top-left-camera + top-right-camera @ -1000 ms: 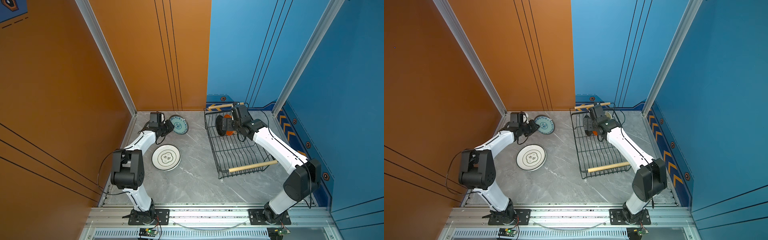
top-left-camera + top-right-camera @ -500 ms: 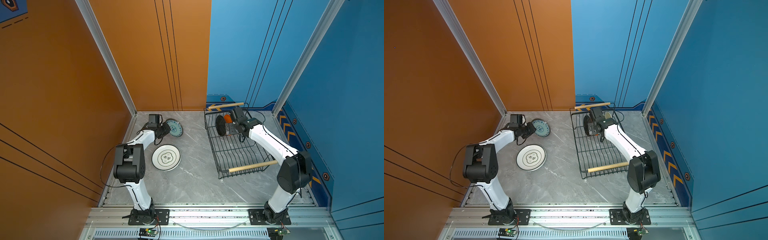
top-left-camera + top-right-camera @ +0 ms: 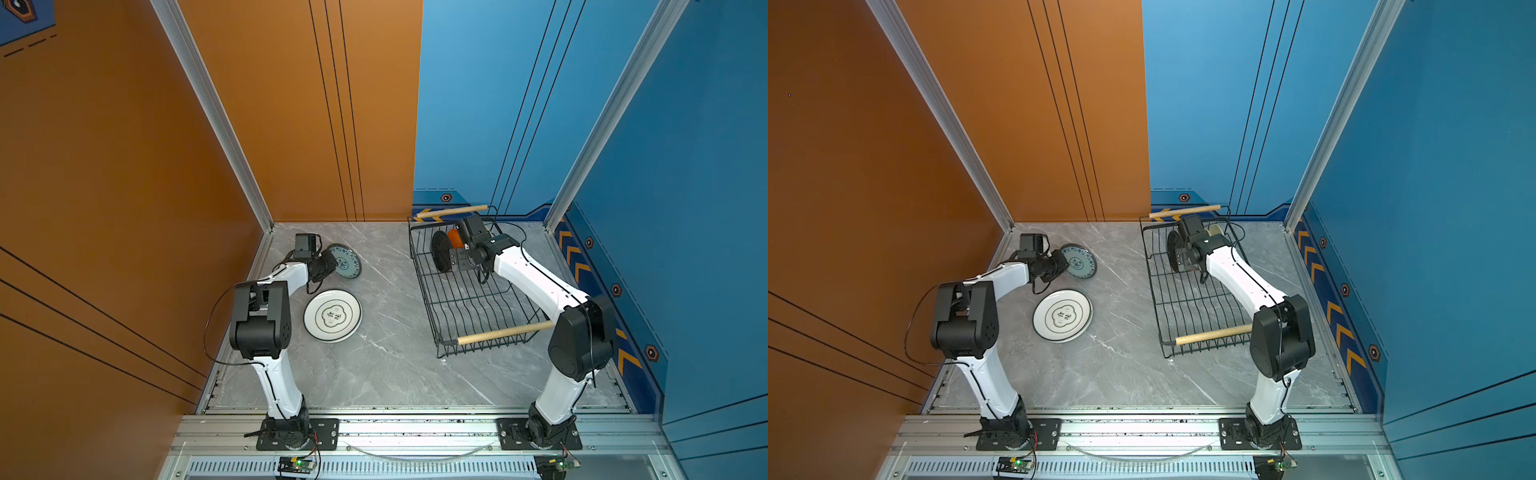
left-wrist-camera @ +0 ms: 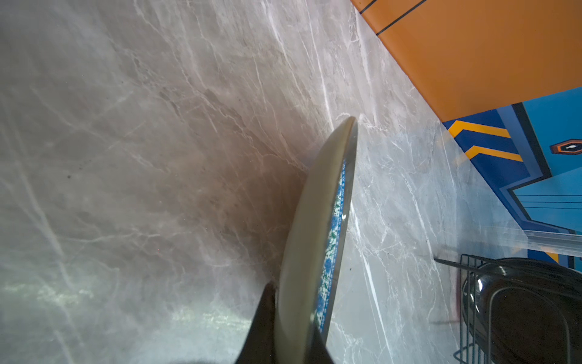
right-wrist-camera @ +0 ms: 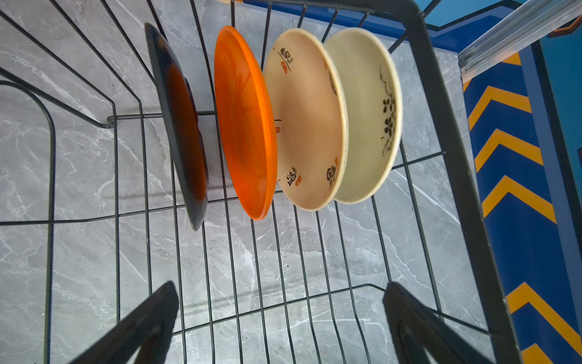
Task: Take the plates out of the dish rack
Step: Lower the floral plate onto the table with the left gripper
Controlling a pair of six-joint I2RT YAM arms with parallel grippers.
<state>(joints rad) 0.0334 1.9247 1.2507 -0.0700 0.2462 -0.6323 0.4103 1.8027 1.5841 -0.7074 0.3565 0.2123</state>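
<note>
The left gripper (image 4: pixel 293 310) is clamped on the rim of the teal-patterned plate (image 4: pixel 315 220). One dark finger (image 4: pixel 263 324) presses its pale underside and the other its patterned face, so the plate runs edge-on straight out from between them. Its far rim sits low over the marble tabletop (image 4: pixel 126 141) — whether it touches, I cannot tell. In both top views a larger white plate (image 3: pixel 332 316), with a dark rim and a centre motif, lies flat on the marble just beside the fingers and apart from them.

The right gripper (image 5: pixel 283 315) hangs inside the dish rack (image 5: pixel 441 110) with its fingers (image 5: pixel 151 315) spread wide, holding nothing. Ahead of the fingertips four plates stand on edge in the rack's wire slots. A black plate (image 5: pixel 181 132) is opposite one finger, then come an orange plate (image 5: pixel 245 126) and a cream plate with brush characters (image 5: pixel 310 126). A cream plate with a dark flower sprig (image 5: pixel 368 110) stands nearest the rack's end frame. None touches the fingers. Behind the gripper the rack runs back to a wooden rod handle (image 3: pixel 505 332).
</note>
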